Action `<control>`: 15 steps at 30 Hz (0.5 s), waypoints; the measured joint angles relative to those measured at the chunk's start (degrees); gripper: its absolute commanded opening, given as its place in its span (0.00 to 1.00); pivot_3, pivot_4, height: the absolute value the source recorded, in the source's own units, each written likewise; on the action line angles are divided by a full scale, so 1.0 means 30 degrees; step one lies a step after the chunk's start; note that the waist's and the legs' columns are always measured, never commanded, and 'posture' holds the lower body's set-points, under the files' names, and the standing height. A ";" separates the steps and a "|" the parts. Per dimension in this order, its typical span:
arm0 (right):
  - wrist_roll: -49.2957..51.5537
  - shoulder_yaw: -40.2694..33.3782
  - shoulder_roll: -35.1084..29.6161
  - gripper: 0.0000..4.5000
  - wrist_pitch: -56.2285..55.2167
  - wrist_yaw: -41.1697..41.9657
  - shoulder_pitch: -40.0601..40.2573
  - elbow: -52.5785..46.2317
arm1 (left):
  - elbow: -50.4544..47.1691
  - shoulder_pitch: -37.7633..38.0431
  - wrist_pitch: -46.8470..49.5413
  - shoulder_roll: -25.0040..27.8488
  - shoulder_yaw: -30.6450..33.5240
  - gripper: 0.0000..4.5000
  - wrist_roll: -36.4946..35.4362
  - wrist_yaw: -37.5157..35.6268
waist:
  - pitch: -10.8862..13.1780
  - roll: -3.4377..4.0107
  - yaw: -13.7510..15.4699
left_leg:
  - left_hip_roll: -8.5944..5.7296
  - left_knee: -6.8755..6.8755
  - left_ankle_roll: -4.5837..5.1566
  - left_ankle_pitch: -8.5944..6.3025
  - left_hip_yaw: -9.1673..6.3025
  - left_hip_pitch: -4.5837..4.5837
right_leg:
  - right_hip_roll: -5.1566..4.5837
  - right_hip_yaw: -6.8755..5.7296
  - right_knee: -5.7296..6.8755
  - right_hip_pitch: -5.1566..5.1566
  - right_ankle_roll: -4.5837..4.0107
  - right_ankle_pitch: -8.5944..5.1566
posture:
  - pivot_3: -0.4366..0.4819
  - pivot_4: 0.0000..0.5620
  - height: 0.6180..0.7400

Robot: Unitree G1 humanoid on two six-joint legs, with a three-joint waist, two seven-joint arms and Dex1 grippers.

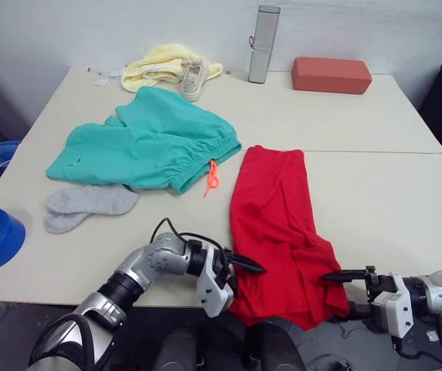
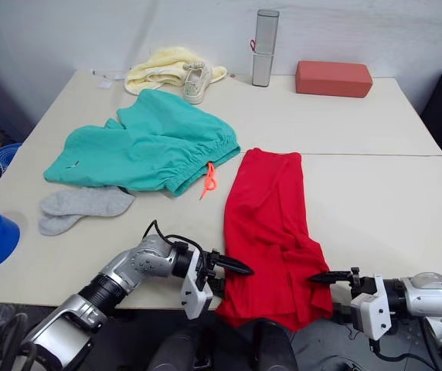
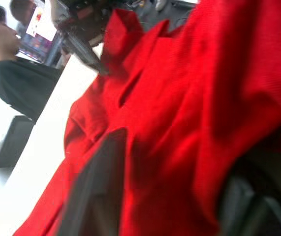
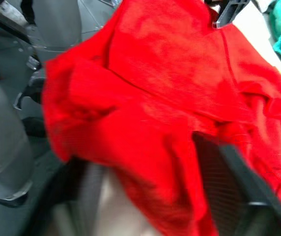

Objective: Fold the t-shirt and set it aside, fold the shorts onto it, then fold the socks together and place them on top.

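Cloth of the crumpled red t-shirt is being closed on by both the left gripper and right gripper

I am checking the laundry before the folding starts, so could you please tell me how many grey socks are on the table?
2: the socks lie overlapping near the table's left edge, just in front of the shorts. Nothing suggests a hidden third.

Both arms were stretched low along the near table edge, forearms angled inward toward each other. The left gripper was closing on the t-shirt hem from one side, the right gripper closing onto it from the other.
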 measured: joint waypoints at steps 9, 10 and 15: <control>0.0050 0.0259 -0.0078 0.00 0.0612 -0.1028 0.0610 -0.1488 | -0.2073 0.1133 0.2758 0.1325 -0.0280 0.01 -0.3676 -0.1939 | -0.0044 0.0102 -0.0255 | 0.0006 -0.0025 0.0064 0.0048 0.0003 -0.0001 | 0.0008 -0.0003 0.0013 -0.0015 -0.0022 -0.0025 | 0.48 0.27 1.00; 0.0175 0.0259 -0.0195 0.00 0.0825 -0.1075 0.0869 -0.1819 | -0.2476 0.1497 0.3240 0.1754 -0.0361 0.01 -0.4438 -0.2485 | -0.0039 0.0111 -0.0285 | 0.0007 -0.0031 0.0061 0.0050 0.0003 -0.0001 | 0.0008 -0.0001 0.0016 -0.0019 -0.0026 -0.0029 | 0.48 0.27 1.00; 0.1610 0.0262 -0.1609 0.00 0.2296 -0.0942 0.2787 -0.4276 | -0.4275 0.2796 0.5138 0.3870 -0.0492 0.01 -0.6878 -0.5270 | -0.0022 0.0136 -0.0255 | 0.0006 -0.0029 0.0061 0.0046 -0.0005 -0.0006 | 0.0002 -0.0003 0.0026 -0.0019 -0.0035 -0.0037 | 0.48 0.27 1.00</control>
